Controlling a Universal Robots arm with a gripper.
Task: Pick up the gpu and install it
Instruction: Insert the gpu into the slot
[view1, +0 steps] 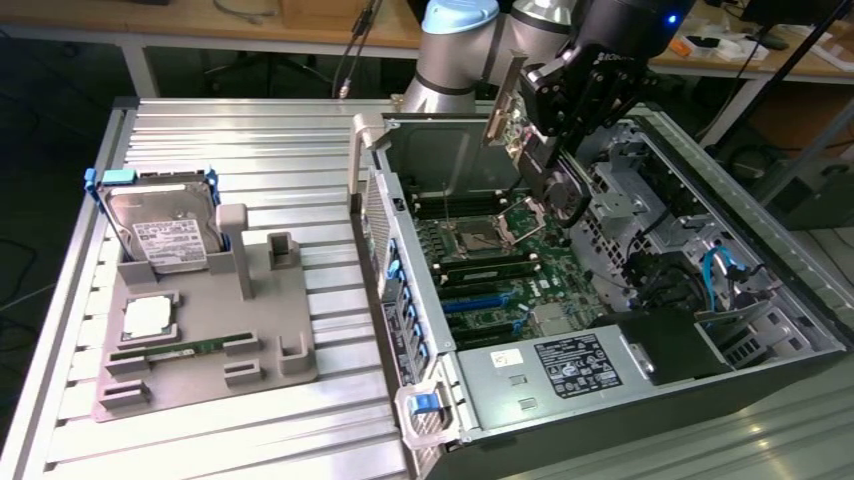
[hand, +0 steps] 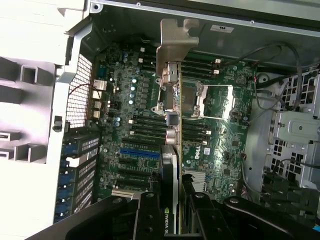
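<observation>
Exterior view: my hand (view1: 558, 120) is clenched on the gpu (view1: 550, 175), holding it on edge above the open case (view1: 747, 250), which lies along the table's (view1: 267, 130) edge at the exterior view's right. The grey holder (view1: 267, 320) near the opposite edge carries a hard drive (view1: 163, 235) and a RAM stick (view1: 187, 348).

Wrist view: the gpu (hand: 170, 150) hangs edge-on over the motherboard (hand: 215, 150), with its bracket (hand: 175, 45) toward the top of the view.
</observation>
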